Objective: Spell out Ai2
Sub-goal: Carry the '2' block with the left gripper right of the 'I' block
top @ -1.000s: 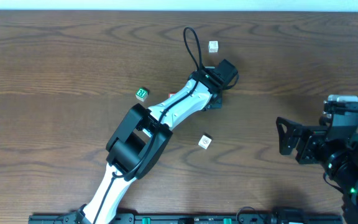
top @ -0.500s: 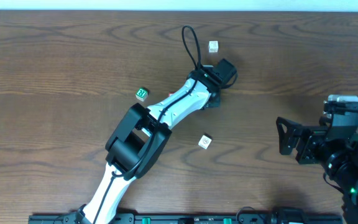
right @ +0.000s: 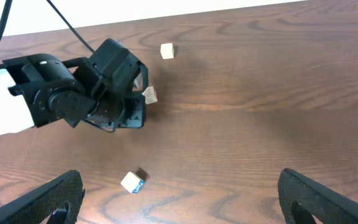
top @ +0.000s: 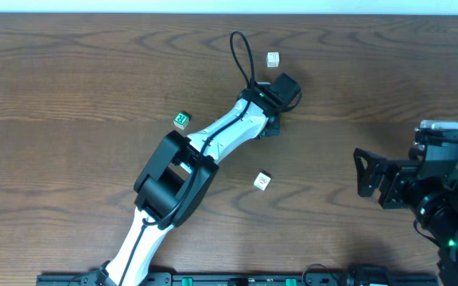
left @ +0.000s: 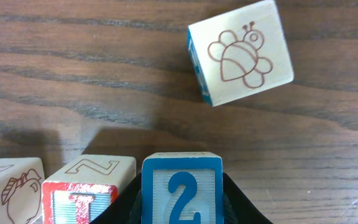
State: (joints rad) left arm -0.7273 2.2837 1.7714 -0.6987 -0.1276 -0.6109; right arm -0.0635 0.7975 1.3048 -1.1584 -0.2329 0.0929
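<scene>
My left gripper (left: 183, 198) is shut on a blue "2" block (left: 181, 186), low over the wood table. To its left stands a red "I" block (left: 87, 186) with a Z on its top face. Beyond that is a block with a drawing (left: 5, 185). A bee block (left: 241, 53) lies tilted ahead of the jaws. In the overhead view the left gripper (top: 283, 89) hides the row of blocks. My right gripper (right: 179, 202) is open and empty at the table's right side (top: 370, 179).
A white block (top: 273, 59) lies beyond the left gripper. A green block (top: 182, 120) lies left of the left arm. A blue-edged block (top: 262, 181) lies mid-table and also shows in the right wrist view (right: 133, 182). The left arm's cable loops at the back (top: 243, 56).
The left arm has shifted slightly toward the upper left. The right arm has not moved.
</scene>
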